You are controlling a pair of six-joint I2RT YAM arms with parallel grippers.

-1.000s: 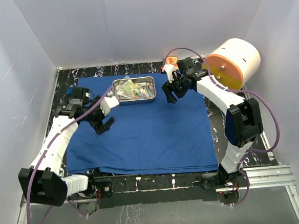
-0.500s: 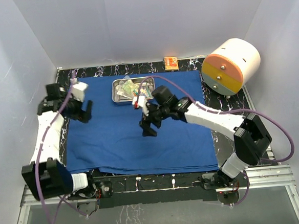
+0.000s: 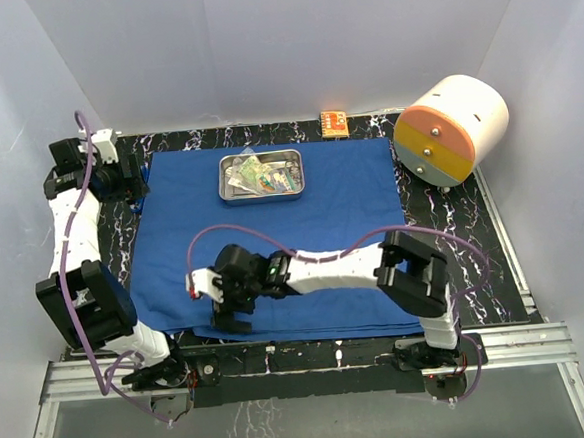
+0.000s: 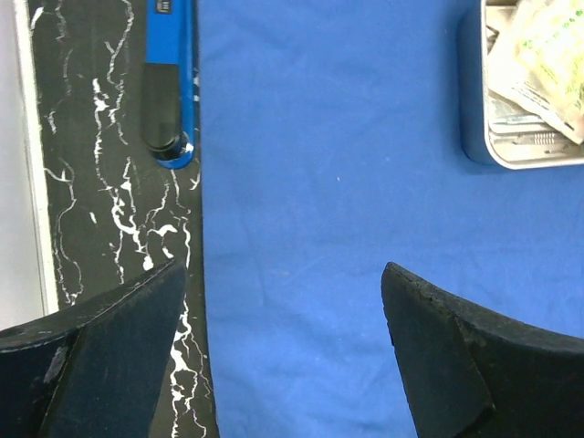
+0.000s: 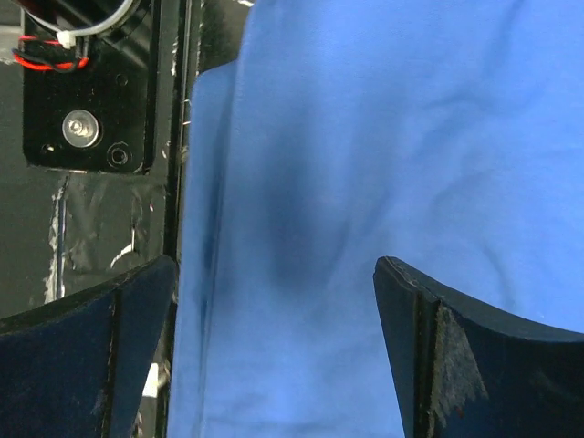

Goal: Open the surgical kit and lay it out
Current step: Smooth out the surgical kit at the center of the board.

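1. The cloth (image 3: 313, 228) is royal blue, soft and matte. It lies spread as a flat rectangle on the black, white-veined desk (image 3: 442, 209), and its near edge shows stacked layers.
2. The tray (image 3: 263, 197) is a shiny steel rectangle with rounded corners, sitting on the far part of the cloth. Crinkled clear packets (image 3: 259, 174) lie in it. The steel pieces under them are too small to tell apart.
3. The left tool (image 4: 283, 292) gapes wide and holds nothing. It hangs at the cloth's far-left edge, one finger over the desk and the other over the cloth. A glossy blue bar (image 4: 169, 91) lies just beside that edge.
4. The right tool (image 5: 274, 283) also stands wide open and empty, over the cloth's near-left edge. Whether it touches the cloth cannot be told.
5. A second ago the right tool was far right, by the orange box (image 3: 334, 124); it has swung across to the near left. The left tool has drawn back from the cloth's left middle to the far-left corner. The tray and cloth have not moved.
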